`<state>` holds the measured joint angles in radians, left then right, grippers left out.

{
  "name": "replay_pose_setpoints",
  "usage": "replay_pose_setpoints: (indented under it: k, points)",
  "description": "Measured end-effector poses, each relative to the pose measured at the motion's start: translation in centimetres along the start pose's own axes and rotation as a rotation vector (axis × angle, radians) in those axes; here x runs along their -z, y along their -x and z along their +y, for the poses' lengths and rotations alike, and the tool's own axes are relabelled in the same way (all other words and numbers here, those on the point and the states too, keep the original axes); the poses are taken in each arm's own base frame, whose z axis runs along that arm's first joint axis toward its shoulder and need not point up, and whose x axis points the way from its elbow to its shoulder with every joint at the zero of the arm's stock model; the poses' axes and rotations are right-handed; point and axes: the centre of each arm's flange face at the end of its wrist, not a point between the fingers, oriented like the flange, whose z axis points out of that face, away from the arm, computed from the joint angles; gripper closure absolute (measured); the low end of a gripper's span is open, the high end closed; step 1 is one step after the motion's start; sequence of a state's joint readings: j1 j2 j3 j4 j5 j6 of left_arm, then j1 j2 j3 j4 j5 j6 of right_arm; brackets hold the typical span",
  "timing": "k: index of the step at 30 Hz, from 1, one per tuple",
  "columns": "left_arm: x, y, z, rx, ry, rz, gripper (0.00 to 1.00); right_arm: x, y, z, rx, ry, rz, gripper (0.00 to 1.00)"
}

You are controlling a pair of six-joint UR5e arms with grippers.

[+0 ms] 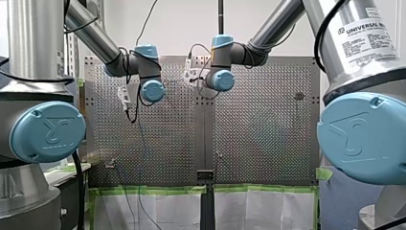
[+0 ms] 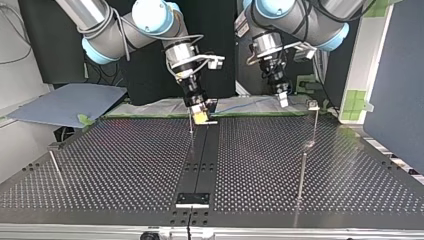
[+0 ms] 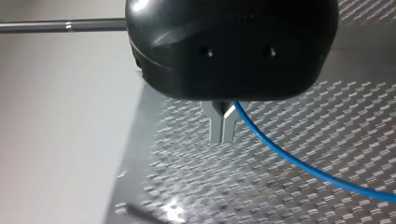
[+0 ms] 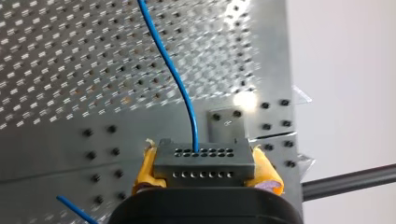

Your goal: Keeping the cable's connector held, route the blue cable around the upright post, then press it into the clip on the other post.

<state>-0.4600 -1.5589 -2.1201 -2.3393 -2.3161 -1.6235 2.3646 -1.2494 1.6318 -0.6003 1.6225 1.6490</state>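
Note:
A grey connector block [image 4: 204,161] sits between the yellow pads [image 4: 267,176] of my right gripper [image 2: 201,116], which is shut on it at the far middle of the table in the top view. The blue cable [image 4: 175,74] leaves the connector and runs across to my left gripper [image 2: 283,101]. In the left wrist view the metal fingers [image 3: 215,128] are shut on the cable [image 3: 299,161], which trails away over the perforated plate. A thin upright post [image 2: 191,129] stands just beside my right gripper. Another post [image 2: 316,127] with a clip [image 2: 313,105] on top stands right of my left gripper.
Further thin posts stand at the top view's near right [image 2: 302,175] and near left [image 2: 56,167]. A black strip [image 2: 200,160] runs down the table's middle to a bracket [image 2: 192,199]. A blue-grey sheet [image 2: 70,102] lies beyond the table's far left corner.

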Motion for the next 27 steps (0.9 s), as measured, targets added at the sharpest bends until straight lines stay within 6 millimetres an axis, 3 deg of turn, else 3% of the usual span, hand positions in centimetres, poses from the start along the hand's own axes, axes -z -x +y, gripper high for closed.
replay_pose_setpoints:
  k: [16, 27]
  points:
    - [-4.1, 13.0, -0.6, 0.029, 0.049, -0.136, 1.00, -3.8, -5.2, -1.2, -0.112, -0.089, 0.109, 1.00]
    - [-7.9, 15.6, -0.8, -0.017, 0.052, -0.133, 1.00, -5.9, -8.2, -1.6, -0.125, -0.100, 0.151, 1.00]
